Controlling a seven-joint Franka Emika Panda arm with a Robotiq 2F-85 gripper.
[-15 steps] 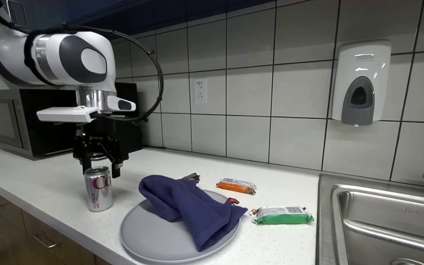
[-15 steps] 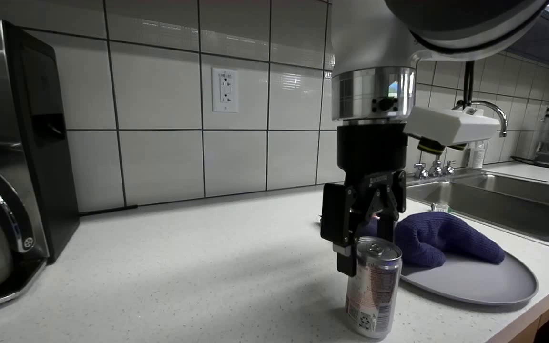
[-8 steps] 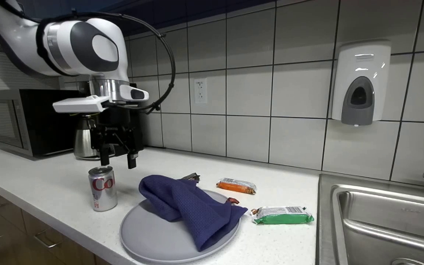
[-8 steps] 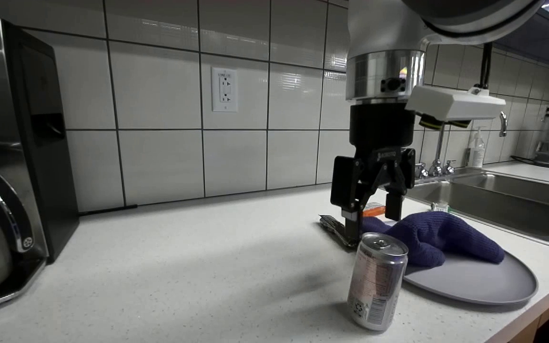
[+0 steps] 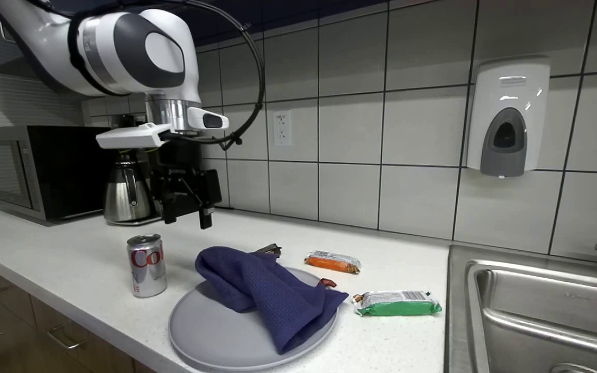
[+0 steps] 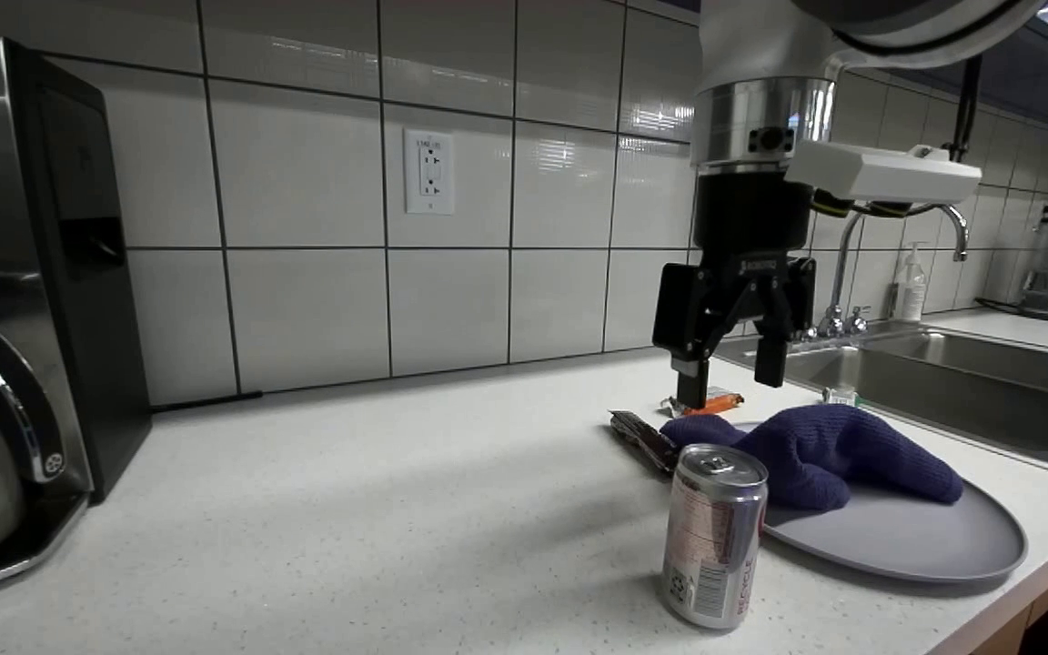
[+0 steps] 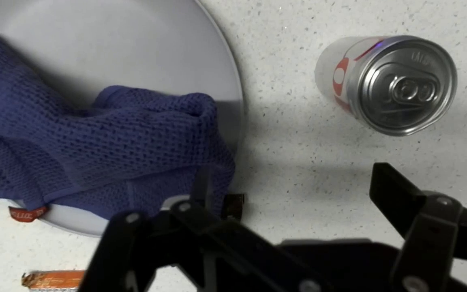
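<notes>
My gripper [image 5: 188, 217] is open and empty, raised above the counter. It also shows open in an exterior view [image 6: 730, 377] and in the wrist view [image 7: 292, 182]. The silver can [image 5: 148, 272] with red lettering stands upright on the counter, below and apart from the fingers; it also shows in an exterior view [image 6: 715, 546] and in the wrist view [image 7: 403, 87]. A blue cloth [image 5: 272, 295] lies crumpled on a grey plate [image 5: 215, 331] beside the can. In the wrist view one finger overlaps the edge of the cloth [image 7: 116, 142], with height between them.
A dark-wrapped bar [image 6: 642, 441] lies partly behind the cloth. An orange bar [image 5: 332, 261] and a green bar [image 5: 398, 304] lie beyond the plate. A steel sink [image 5: 547, 311], a microwave [image 5: 3, 171] and a carafe [image 5: 126, 191] stand around. A tiled wall backs the counter.
My gripper has risen from around the can's top and moved away, toward the plate and wall side. The can has turned and shifted slightly and stands free.
</notes>
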